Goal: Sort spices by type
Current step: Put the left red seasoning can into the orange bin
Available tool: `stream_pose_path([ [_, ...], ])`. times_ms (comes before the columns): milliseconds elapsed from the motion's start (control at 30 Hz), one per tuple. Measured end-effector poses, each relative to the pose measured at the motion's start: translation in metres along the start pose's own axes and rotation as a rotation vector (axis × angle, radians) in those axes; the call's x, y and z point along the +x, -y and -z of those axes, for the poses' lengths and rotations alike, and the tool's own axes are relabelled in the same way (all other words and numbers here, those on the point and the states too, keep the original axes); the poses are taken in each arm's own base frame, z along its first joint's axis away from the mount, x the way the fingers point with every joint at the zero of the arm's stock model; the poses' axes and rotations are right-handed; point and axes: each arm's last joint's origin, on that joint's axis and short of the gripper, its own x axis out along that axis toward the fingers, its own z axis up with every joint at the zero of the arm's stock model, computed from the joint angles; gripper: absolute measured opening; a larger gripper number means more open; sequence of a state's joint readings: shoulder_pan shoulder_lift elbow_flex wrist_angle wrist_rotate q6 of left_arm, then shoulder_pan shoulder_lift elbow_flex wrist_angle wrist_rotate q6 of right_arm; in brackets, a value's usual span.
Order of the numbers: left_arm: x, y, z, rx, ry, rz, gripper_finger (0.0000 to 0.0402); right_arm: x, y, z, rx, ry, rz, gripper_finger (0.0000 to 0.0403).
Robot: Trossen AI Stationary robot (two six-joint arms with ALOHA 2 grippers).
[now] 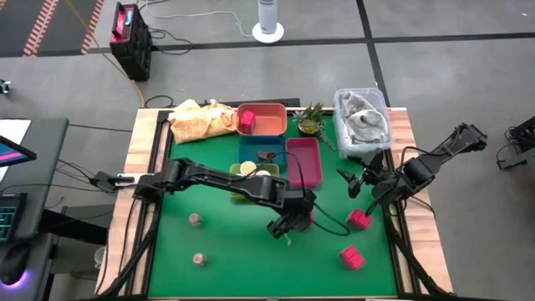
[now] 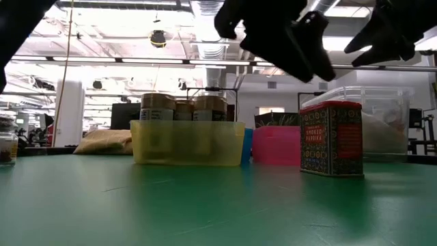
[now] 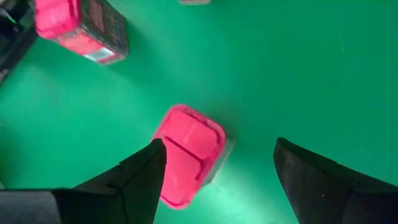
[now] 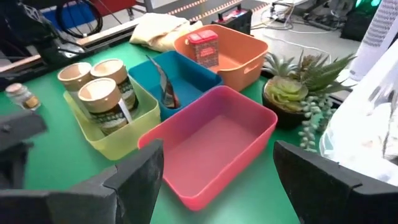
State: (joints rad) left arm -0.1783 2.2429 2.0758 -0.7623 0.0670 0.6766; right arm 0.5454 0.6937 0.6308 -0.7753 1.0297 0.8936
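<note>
The green bench point(image 1: 226, 251) carries four trays near its far edge: pink point(image 4: 211, 146), orange point(image 4: 227, 53) holding one pink packet point(image 4: 203, 45), blue point(image 4: 186, 78) holding a dark piece point(image 4: 166, 90), and yellow point(image 4: 115, 134) holding cream-topped jars point(image 4: 102, 99). The left gripper point(image 3: 217, 180) hangs released above a pink packet point(image 3: 186, 152) mid-bench. The right gripper point(image 4: 214, 180), also released, hovers by the pink tray. Two more packets point(image 1: 352, 257) sit toward the right edge, two tiny jars point(image 1: 196, 220) toward the left.

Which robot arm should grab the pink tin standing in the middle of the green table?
Probably the left. Its end effector hangs open right above the upright bright pink boxy spice tin, one finger at each side. The right end effector is open too, but farther off, facing the coloured rectangular plastic trays.
</note>
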Motion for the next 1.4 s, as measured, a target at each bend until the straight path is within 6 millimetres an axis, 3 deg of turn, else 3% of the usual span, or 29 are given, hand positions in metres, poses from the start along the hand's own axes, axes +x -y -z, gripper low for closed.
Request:
stream_pose_path([
  [300,0.001,-0.014,-0.001,0.033,0.108,-0.032,0.0284,0.000,0.000,-0.001,0.005,0.019,0.006,0.0327],
  [867,0.041,-0.016,0.024,0.048,0.039,0.039,0.0284,0.000,-0.002,-0.002,0.013,0.025,-0.003,0.0327],
  [1067,0.041,-0.016,0.024,0.036,0.036,0.030,0.0284,0.000,-0.002,-0.002,0.016,0.026,-0.005,0.0327],
  [1400,0.026,-0.012,0.016,-0.007,-0.073,0.028,0.0284,0.000,-0.002,-0.002,0.018,0.028,-0.007,0.0327],
])
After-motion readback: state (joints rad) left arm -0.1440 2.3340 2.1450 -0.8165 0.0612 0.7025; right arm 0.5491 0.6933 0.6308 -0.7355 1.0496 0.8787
